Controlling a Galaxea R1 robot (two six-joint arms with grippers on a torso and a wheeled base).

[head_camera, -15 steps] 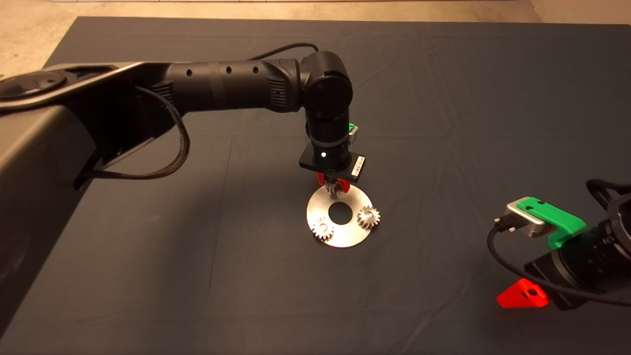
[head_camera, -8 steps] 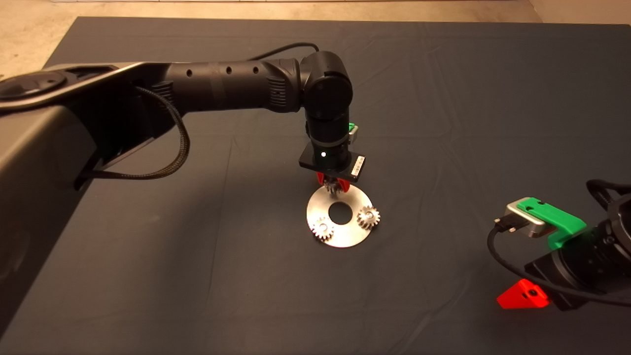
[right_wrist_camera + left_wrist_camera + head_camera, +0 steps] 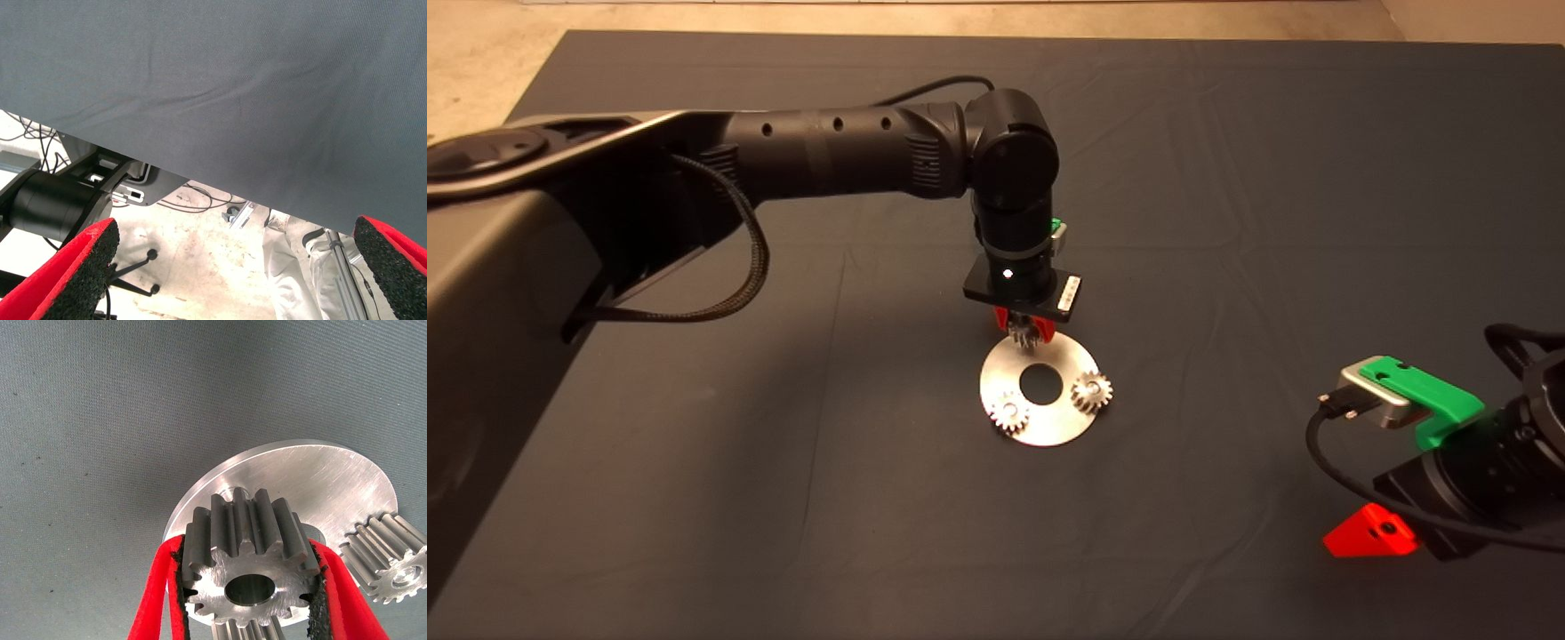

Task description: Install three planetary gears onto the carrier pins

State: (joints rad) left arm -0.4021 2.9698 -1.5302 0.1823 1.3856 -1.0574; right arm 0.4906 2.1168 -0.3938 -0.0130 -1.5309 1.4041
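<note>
**Planetary gears: third gear held over the last free pin**

Planetary gears, third one (image 3: 248,568): gripped across its toothed rim between the two black pads of the left gripper (image 3: 247,587), bore facing the wrist camera, lower centre of that frame. Red fingers (image 3: 155,587) clamped on opposite sides of the gear. In the head view the same gear (image 3: 1028,336) sat at frame centre, held roughly flat, just above the upper rim of the disc (image 3: 1040,422).

Behind the held gear in the wrist view, a short stud, the free carrier pin (image 3: 239,495), stood on the disc (image 3: 333,473). Whether gear and disc touched: cannot tell.

The other two gears were seated on the disc, one at lower left of the central hole (image 3: 1008,412), one at right (image 3: 1091,391).

Handling judgement: solid metal, rigid, dense for its size, no fragility concern. Polished flanks likely slippery; pad grip on tooth tips gives few contact points, so the gear may pivot. The rim is the only sensible hold, as the bore must stay clear. The gear must be kept level and its bore centred before lowering; teeth may need meshing clearance.

Right gripper (image 3: 1369,532): parked at lower right of the head view, fingers (image 3: 73,273) spread apart, empty, a person's legs (image 3: 293,267) beyond the mat (image 3: 267,80).
</note>
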